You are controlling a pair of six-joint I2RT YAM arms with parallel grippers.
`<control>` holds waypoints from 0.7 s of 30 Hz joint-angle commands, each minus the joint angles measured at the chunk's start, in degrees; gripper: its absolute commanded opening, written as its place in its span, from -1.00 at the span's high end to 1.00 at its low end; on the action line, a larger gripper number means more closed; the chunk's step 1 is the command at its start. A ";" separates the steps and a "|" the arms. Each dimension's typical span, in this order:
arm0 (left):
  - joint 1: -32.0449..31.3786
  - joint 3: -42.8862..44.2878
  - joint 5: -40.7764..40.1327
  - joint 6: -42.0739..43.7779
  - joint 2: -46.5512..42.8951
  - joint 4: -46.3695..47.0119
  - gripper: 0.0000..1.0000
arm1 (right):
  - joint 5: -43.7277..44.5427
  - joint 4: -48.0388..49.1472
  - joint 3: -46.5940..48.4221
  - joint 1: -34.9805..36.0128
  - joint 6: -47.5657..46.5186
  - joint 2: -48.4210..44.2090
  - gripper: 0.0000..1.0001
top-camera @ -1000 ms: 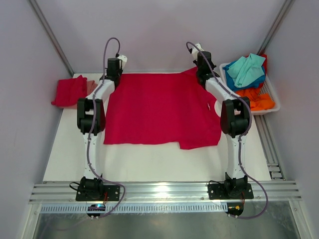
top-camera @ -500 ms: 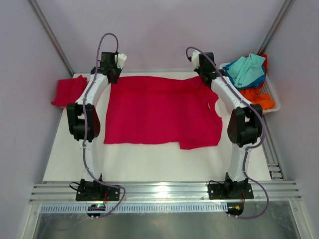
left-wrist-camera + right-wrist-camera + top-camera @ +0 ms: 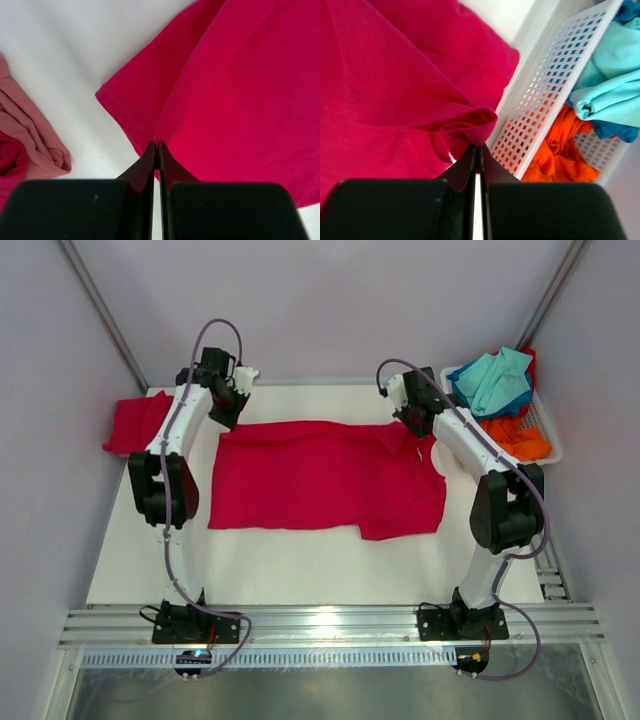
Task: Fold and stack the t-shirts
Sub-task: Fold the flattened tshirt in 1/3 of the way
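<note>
**Far edge of shirt lifted and drawn down-frame; first fold under way.**

At the far left of the overhead view the folded pile, red over salmon pink, lies unmoved; next, the left gripper, jaws pinched shut on the upper-left corner of the crimson t-shirt, has come down from the back of the table; the shirt's top edge, a second ago along that back line, now sits lower and is doubled over, while its bottom edge has held its place at mid-frame; the right gripper, likewise clamped on the upper-right corner beside the white basket, has travelled with it; the unfolded shirts in the basket at upper right are undisturbed. Judgement: the fold has only begun, since the carried edge is well short of the near hem, and several shirts remain to be done.
</note>
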 commanded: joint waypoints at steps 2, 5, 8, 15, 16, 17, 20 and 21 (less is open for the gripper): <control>0.28 1.36 2.28 1.67 -4.68 -7.15 1.00 | -1.95 -3.97 -1.52 0.11 0.32 -3.32 0.94; 0.28 1.36 1.84 2.46 -5.12 -9.26 1.00 | -2.13 -4.77 -2.32 0.11 0.05 -3.58 0.94; 0.37 0.65 0.97 3.17 -6.00 -10.15 1.00 | -1.95 -4.95 -3.63 0.11 -0.56 -4.72 0.94; 0.28 -2.25 0.70 5.01 -8.64 -11.81 1.00 | -5.11 -11.01 -5.92 0.11 -3.20 -7.10 0.86; 0.28 -2.42 0.62 5.28 -8.90 -12.52 1.00 | -5.38 -11.62 -6.71 0.11 -3.72 -7.62 0.80; 0.28 -2.69 0.61 5.37 -8.99 -12.87 1.00 | -5.55 -13.28 -7.15 0.11 -4.34 -7.89 0.71; 0.28 -3.22 0.09 6.59 -8.73 -14.89 0.89 | -7.13 -18.02 -8.21 0.11 -6.44 -9.03 -0.24; 0.28 -3.22 -0.43 6.86 -8.55 -15.50 0.68 | -7.22 -18.74 -8.56 0.11 -6.63 -9.38 -0.44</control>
